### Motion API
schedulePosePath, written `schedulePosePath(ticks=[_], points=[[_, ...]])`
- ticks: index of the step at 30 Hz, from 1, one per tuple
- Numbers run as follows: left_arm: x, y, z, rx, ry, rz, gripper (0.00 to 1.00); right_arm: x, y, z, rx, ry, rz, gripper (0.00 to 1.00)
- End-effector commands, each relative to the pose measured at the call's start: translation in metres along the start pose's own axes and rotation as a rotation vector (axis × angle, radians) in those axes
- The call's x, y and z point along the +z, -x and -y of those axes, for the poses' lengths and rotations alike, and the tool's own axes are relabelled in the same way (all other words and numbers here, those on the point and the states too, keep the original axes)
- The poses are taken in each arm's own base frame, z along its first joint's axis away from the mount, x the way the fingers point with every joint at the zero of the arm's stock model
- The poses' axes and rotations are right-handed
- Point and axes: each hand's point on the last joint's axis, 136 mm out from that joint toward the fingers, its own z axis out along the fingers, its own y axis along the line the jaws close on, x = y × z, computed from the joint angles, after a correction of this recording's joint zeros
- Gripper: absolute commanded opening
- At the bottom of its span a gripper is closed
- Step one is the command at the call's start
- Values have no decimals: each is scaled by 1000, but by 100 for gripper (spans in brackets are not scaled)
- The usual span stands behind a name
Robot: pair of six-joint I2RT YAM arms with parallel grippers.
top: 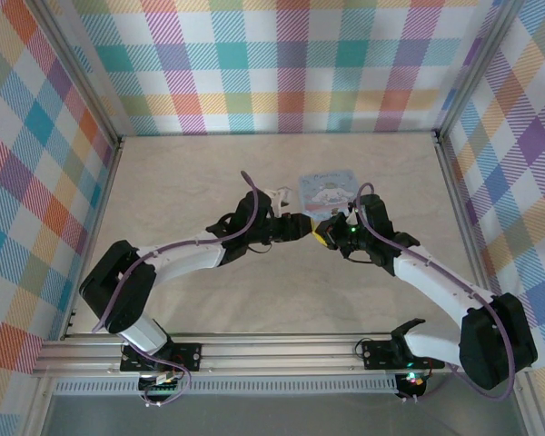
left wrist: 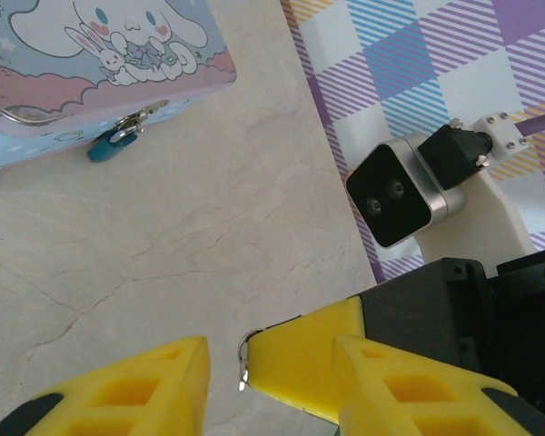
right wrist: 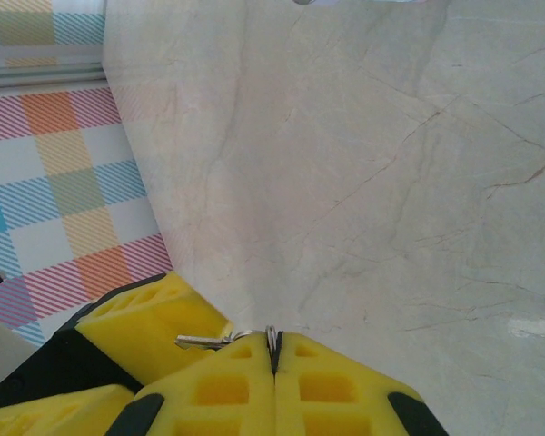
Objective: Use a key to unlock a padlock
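The padlock [left wrist: 104, 147] is small and blue-bodied, with a thin silvery shackle. It hangs from the front latch of the closed cartoon-printed tin [left wrist: 91, 64], on the far half of the bench [left wrist: 182, 254]. My right gripper [right wrist: 272, 350] is pressed together, pinching the key [right wrist: 200, 341]. My left gripper [left wrist: 272, 350] stands spread on either side of its tip.

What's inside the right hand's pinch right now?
A thin metal ring stands edge-on in the shut right hand, a small silvery key sticking out beside it. The ring's lower part is covered by the yellow fingers.
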Motion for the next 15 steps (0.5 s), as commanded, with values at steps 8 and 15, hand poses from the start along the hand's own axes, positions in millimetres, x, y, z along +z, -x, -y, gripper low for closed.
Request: schedulePosePath(ticks=[8, 15], points=[[4, 5, 12, 34, -11, 14, 13, -7, -4, -19, -21, 68, -15, 0], [-10, 14, 10, 59, 20, 42, 0, -10, -4, -13, -128, 63, 3, 16]])
